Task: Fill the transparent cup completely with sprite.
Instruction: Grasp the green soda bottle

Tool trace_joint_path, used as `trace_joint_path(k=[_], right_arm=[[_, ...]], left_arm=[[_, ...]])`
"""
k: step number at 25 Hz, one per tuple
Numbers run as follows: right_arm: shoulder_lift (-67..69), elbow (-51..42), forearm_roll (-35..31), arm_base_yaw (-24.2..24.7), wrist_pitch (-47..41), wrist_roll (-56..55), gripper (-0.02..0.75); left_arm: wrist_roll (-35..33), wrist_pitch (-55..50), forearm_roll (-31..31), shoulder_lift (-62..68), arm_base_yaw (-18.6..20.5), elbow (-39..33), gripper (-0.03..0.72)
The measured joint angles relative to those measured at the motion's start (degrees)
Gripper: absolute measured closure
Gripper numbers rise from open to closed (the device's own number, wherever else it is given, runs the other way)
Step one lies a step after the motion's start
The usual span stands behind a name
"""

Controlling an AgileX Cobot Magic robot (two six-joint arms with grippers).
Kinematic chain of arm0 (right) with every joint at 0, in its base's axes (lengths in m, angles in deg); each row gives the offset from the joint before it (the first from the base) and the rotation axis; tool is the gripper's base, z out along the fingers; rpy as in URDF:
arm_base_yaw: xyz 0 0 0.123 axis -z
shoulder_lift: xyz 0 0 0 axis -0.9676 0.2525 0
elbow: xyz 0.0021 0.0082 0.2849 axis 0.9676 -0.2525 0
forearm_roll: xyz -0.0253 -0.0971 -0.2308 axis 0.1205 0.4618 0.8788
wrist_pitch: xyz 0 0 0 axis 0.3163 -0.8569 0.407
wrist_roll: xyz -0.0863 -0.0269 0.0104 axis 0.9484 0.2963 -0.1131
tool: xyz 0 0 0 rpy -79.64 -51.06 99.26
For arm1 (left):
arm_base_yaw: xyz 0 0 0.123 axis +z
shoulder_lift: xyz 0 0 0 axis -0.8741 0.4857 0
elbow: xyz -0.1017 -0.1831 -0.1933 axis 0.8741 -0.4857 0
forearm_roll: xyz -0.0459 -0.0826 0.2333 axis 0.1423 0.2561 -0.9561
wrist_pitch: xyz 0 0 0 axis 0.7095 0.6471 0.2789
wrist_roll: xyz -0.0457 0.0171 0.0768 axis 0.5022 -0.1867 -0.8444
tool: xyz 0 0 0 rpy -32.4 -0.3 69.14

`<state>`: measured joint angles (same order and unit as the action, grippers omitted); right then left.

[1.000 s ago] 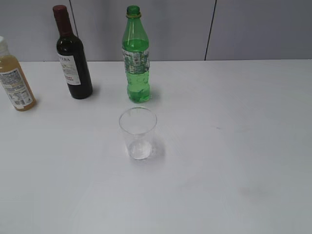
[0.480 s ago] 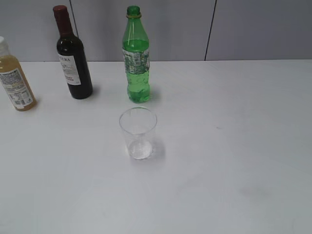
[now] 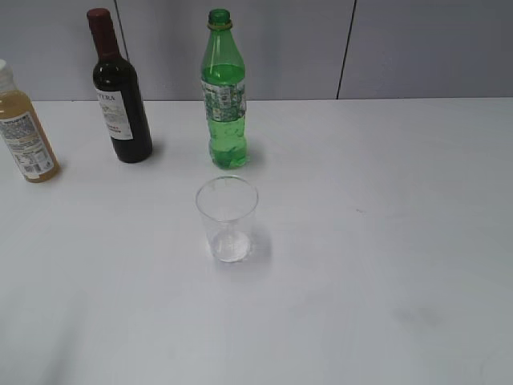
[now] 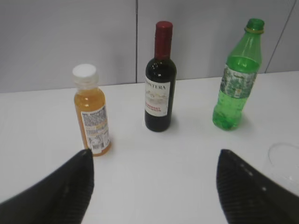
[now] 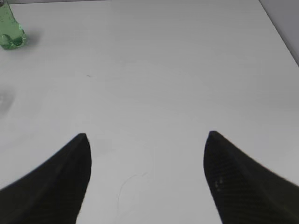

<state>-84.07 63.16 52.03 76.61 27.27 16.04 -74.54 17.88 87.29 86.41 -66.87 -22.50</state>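
While nothing on the table has shifted since a second ago, transparent cup [image 3: 228, 218] apparently empty; sprite bottle [image 3: 224, 90] capped, untouched; both jaws spread, holding nothing; pouring unstarted.

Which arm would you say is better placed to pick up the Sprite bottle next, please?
Probably the left. The left gripper is open and faces the Sprite bottle whole; the right gripper, also open, sees only its base at the frame's corner.
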Motion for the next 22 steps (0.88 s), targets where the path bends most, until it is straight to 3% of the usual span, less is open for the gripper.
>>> trace_joint_path(k=[4, 13, 22], right_arm=[[0.0, 0.0, 0.0, 0.0, 0.0, 0.0, 0.167], [0.0, 0.0, 0.0, 0.0, 0.0, 0.0, 0.168], [0.0, 0.0, 0.0, 0.0, 0.0, 0.0, 0.169]], left_arm=[[-0.1, 11.5, 0.0, 8.8, -1.9, 0.0, 0.077], [0.8, 33.2, -2.2, 28.0, -10.0, 0.0, 0.09], [21.1, 54.6, -23.7, 45.7, -9.8, 0.2, 0.097]])
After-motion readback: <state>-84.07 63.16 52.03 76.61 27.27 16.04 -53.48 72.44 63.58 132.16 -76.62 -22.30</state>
